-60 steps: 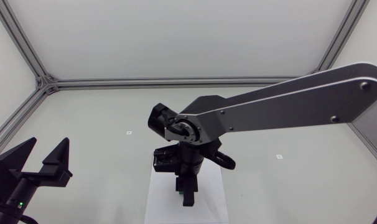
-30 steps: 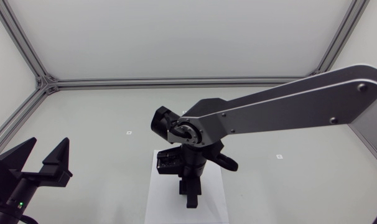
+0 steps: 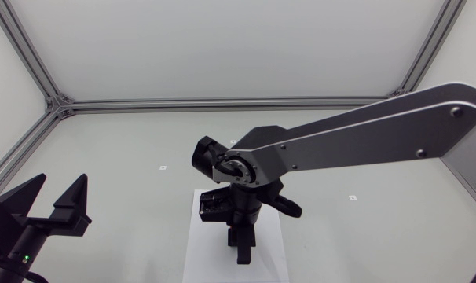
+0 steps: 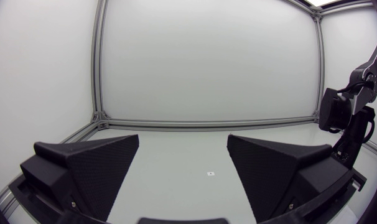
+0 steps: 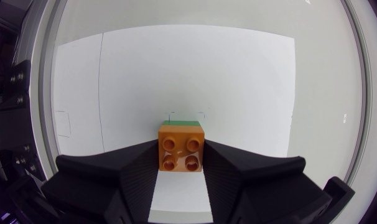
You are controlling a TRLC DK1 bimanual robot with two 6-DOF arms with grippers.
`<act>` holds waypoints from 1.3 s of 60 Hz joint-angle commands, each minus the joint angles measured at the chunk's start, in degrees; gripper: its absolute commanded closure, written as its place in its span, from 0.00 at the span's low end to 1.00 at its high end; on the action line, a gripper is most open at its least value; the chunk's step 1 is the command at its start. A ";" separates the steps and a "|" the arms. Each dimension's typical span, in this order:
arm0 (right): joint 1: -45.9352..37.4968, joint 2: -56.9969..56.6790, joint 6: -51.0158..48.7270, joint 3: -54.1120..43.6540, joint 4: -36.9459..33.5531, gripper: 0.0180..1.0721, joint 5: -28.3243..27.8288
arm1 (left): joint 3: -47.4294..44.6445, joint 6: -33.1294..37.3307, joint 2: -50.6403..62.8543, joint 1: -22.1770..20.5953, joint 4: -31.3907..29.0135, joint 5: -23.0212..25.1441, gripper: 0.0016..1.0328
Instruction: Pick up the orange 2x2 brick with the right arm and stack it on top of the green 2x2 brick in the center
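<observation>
The glossy orange 2x2 brick (image 5: 181, 154), four round studs up, is clamped between the matte, grainy wedge fingers (image 5: 139, 169) of our right gripper (image 5: 181, 149), over a white sheet (image 5: 114, 93) on the pale surface (image 3: 104, 149). A thin strip of the green 2x2 brick (image 5: 182, 122) shows at its far edge, mostly hidden beneath. Our left gripper (image 4: 183, 144) sits near left, fingers wide apart.

Left claw (image 4: 183, 142) agape (right arm (image 4: 345, 118) beyond)
</observation>
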 commanded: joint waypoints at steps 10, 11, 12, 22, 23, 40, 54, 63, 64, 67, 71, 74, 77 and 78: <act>-0.36 1.10 -0.91 -0.08 0.96 0.66 0.23 | -2.35 0.75 -0.45 0.31 -0.76 0.32 0.04; -0.36 1.10 -0.91 -0.08 0.96 0.66 0.23 | -2.35 0.75 -0.45 0.31 -0.84 0.32 0.04; -0.36 1.10 -0.83 0.01 0.87 0.66 0.23 | -2.35 0.75 -0.45 0.31 -0.84 0.23 0.04; -0.01 1.01 -0.65 0.36 0.96 0.66 0.23 | -2.35 0.75 -0.45 0.31 -0.84 0.23 0.04; -0.01 1.01 -0.65 0.45 0.87 0.66 0.32 | -2.35 0.75 -0.45 0.31 -0.84 0.23 0.04; 0.35 1.10 -0.65 1.24 0.96 0.66 0.32 | -2.35 0.75 -0.45 0.31 -0.84 0.32 0.04; 0.35 1.80 -0.83 1.77 1.05 0.66 0.23 | -2.35 0.75 -0.45 0.31 -0.84 0.23 0.04; 0.35 2.15 -1.09 1.86 1.05 0.66 0.32 | -2.35 0.75 -0.45 0.31 -0.76 0.23 0.04; 0.35 2.24 -1.09 1.86 1.05 0.66 0.32 | -2.35 0.75 -0.45 0.31 -0.84 0.23 0.04; 0.35 2.33 -1.09 1.68 1.05 0.66 0.32 | -2.35 0.75 -0.45 0.31 -0.76 0.23 0.04; 0.26 2.33 -1.18 1.51 1.14 0.66 0.32 | -2.35 0.75 -0.45 0.31 -0.84 0.23 0.04; 0.17 2.24 -1.18 1.33 1.05 0.66 0.32 | -2.35 0.75 -0.45 0.31 -0.84 0.23 0.04; 0.08 1.98 -1.18 1.24 0.96 0.66 0.32 | -2.35 0.75 -0.45 0.31 -0.84 0.23 0.04; 0.08 1.89 -1.18 1.15 0.96 0.66 0.32 | -2.35 0.75 -0.45 0.31 -0.84 0.23 0.04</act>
